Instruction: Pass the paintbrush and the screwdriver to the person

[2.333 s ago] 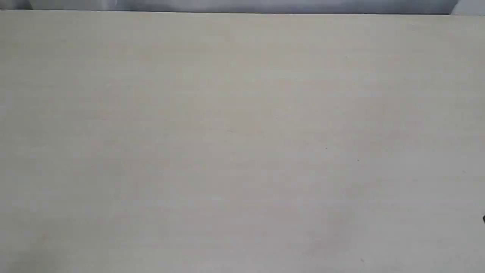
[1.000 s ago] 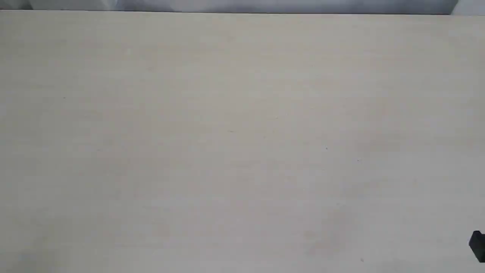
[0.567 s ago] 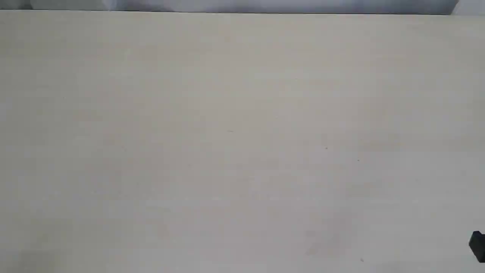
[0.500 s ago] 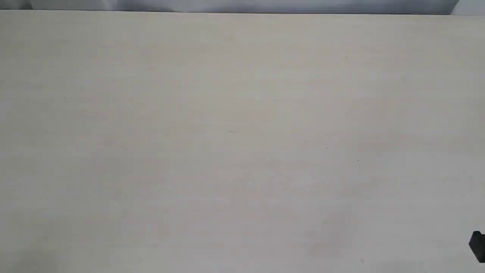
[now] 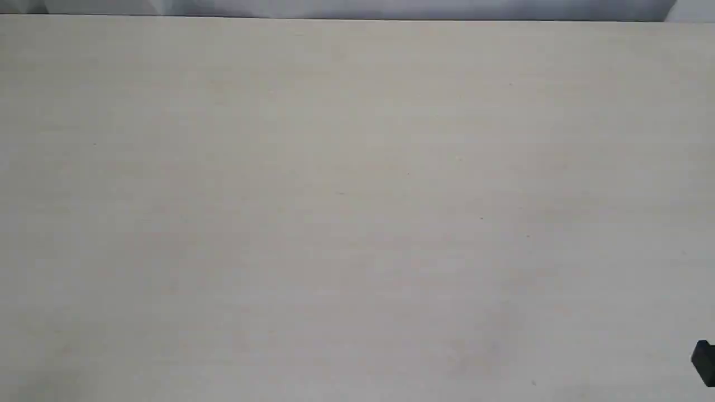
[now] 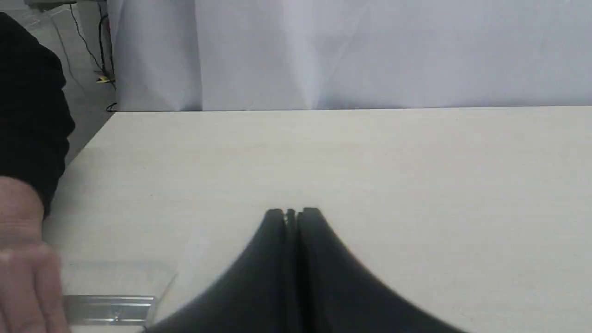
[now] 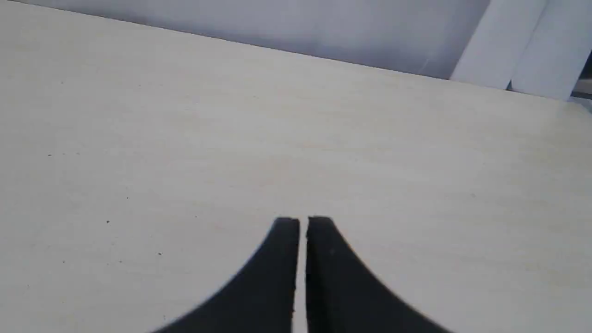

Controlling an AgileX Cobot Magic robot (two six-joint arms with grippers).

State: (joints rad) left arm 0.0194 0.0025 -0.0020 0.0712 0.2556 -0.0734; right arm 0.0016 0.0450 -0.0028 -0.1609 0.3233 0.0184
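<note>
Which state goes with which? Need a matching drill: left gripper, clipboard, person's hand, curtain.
Things: 1 left gripper; 2 clipboard; 3 person's hand; 4 curtain.
States: A white, hangs behind the table; B shut, holding nothing; C see-through with shiny metal, flat on the table; D bare skin below a black sleeve.
Pairs: 1-B, 2-C, 3-D, 4-A.

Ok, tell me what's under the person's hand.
A clipboard: its metal clip and clear edge stick out; the rest is covered by the hand or out of frame.
</note>
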